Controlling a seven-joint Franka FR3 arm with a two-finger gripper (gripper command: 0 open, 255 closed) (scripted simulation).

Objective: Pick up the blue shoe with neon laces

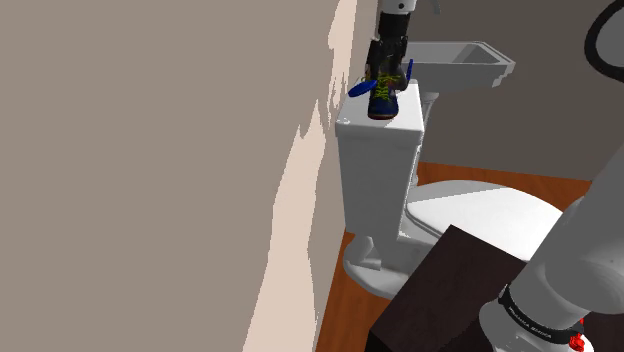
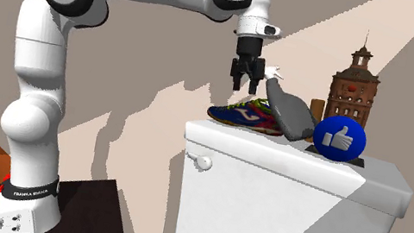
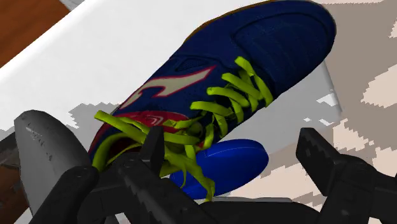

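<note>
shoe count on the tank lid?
1. The blue shoe with yellow-green laces lies on the toilet tank lid, directly under the open claw, next to a grey object. That grey object may hide something behind it.

The shoe (image 2: 245,116) lies on the toilet tank lid (image 2: 277,155), with a disc (image 2: 339,140) and a tower model (image 2: 357,83) toward the second exterior view's right

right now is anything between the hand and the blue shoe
Nothing visible is. The hand hangs open right above the shoe, over its yellow-green laces. The grey object leaning beside the shoe sits close to one finger and might get brushed on the way down.
</note>
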